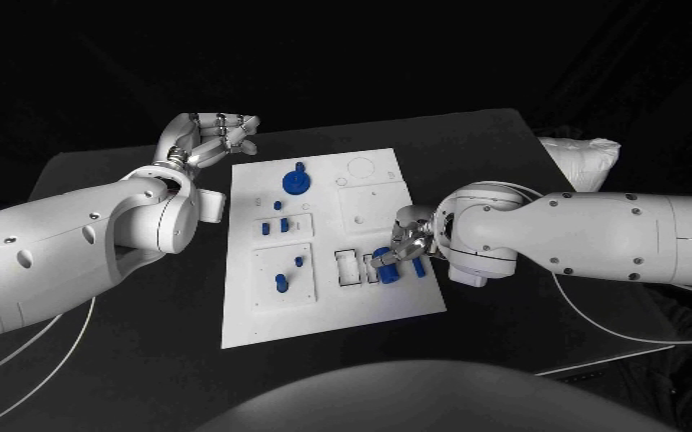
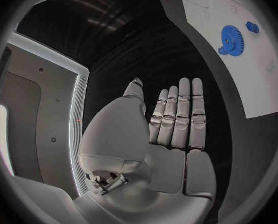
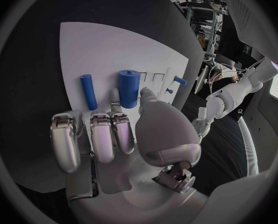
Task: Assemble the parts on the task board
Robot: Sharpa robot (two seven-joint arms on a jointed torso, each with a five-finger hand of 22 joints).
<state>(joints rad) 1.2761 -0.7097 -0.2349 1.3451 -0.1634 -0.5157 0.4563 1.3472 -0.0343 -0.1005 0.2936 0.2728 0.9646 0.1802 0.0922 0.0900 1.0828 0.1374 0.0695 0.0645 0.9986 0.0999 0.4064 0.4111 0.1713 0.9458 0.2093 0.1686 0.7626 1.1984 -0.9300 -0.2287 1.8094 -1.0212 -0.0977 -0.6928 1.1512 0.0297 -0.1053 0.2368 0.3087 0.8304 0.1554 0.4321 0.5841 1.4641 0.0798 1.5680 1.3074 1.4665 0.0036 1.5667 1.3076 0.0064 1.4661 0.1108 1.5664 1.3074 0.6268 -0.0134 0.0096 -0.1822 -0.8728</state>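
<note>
left hand (image 2: 173, 129): flat, fingers straight (holding nothing) | task board (image 2: 251, 74): blue gear (image 2: 232, 40) on it

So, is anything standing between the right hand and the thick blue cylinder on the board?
Nothing visible stands between them. The right hand is already at the thick blue cylinder, with a finger and the thumb closing on its sides, on the white board. A thinner blue rod lies beside it, apart from the fingers.
</note>
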